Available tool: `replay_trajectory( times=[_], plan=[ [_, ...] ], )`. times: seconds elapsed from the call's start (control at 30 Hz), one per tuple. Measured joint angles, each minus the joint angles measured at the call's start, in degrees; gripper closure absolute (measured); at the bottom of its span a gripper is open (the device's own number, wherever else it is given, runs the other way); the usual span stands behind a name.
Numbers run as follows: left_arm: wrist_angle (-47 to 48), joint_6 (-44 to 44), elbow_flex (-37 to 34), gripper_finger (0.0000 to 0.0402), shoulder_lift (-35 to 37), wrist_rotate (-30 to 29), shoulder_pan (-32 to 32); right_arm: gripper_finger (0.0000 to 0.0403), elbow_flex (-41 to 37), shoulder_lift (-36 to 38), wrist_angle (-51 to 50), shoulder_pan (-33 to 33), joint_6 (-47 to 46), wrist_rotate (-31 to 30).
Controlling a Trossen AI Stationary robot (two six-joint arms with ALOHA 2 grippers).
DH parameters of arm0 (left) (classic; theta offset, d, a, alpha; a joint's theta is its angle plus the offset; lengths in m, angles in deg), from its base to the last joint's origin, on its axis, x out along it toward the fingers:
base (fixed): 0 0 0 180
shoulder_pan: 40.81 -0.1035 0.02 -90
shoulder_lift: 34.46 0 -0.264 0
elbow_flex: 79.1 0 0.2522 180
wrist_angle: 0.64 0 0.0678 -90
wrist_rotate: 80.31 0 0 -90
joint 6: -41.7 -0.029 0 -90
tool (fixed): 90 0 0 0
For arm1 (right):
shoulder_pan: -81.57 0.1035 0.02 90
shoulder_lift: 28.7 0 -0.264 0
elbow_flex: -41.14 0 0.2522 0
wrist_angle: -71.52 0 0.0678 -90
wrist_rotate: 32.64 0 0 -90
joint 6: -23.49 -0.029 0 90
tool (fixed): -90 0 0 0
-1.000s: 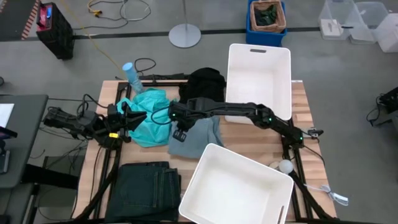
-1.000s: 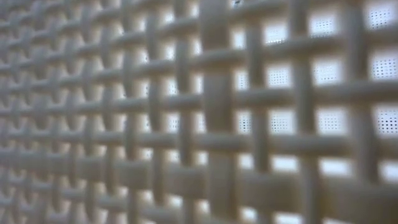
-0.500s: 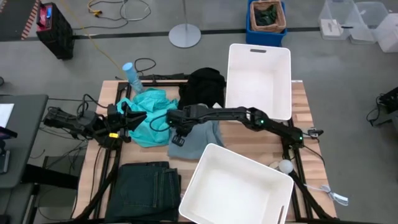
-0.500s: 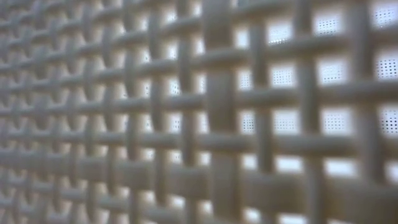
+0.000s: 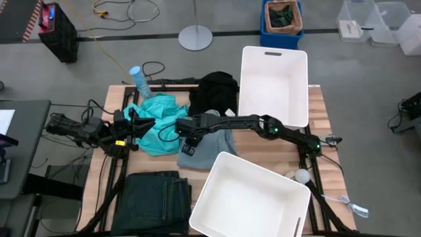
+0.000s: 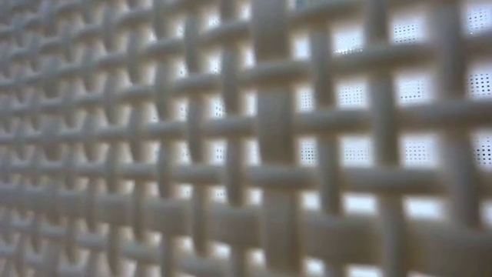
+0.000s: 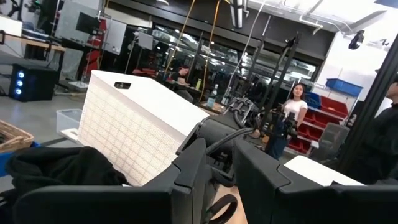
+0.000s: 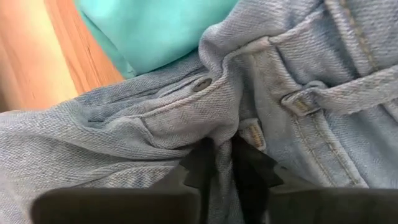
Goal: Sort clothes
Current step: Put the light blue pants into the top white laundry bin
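The pale blue denim piece (image 5: 214, 143) lies crumpled mid-table, with its edge against the turquoise top (image 5: 158, 122). My right gripper (image 5: 187, 146) reaches in from the right and points steeply down at the denim's waistband (image 8: 298, 99), its fingers a little apart. The black top (image 5: 214, 89) lies at the far side. The dark jeans (image 5: 154, 197) lie flat at the near left. My left gripper (image 5: 141, 122) waits at the table's left by the turquoise top; its fingers (image 7: 186, 177) stand slightly apart with nothing between them. My right gripper stands with its fingertips (image 8: 199, 165) on the denim piece at a raised fold (image 8: 221, 127) of the waistband, just below the metal button. The fingers come from above, slanting toward the table's left, and the fold runs into the narrow gap between them. The denim lies on the table.
A white bin (image 5: 273, 85) stands at the far right. A second, tilted bin (image 5: 250, 197) sits at the near edge, and its lattice wall (image 6: 246, 138) fills the low view. A blue bottle (image 5: 139, 79) stands at the far left. A person (image 7: 295, 118) is in the room beyond.
My right gripper has sunk onto the denim piece and shifted slightly toward the table's left. The clothes and the left arm have stayed where they were.
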Motion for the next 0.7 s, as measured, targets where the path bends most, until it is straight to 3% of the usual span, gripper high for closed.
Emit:
replay_trajectory(
  times=[0.33, 0.43, 0.7],
  plan=[
    [0.05, -0.36, 0.00, 0.0327, -0.01, 0.00, 0.01, 0.0181, -0.04, 5.54, 1.94, 0.64, -3.58, -0.18],
    [0.05, -0.57, 0.00, 0.0327, -0.02, 0.00, 0.01, 0.0150, -0.03, 5.56, 3.75, 1.63, -5.89, 2.28],
    [0.05, -0.61, 0.00, 0.0327, -0.02, 0.00, 0.01, 0.0131, 0.12, 2.90, 6.80, 4.16, -9.10, 0.50]
  ],
)
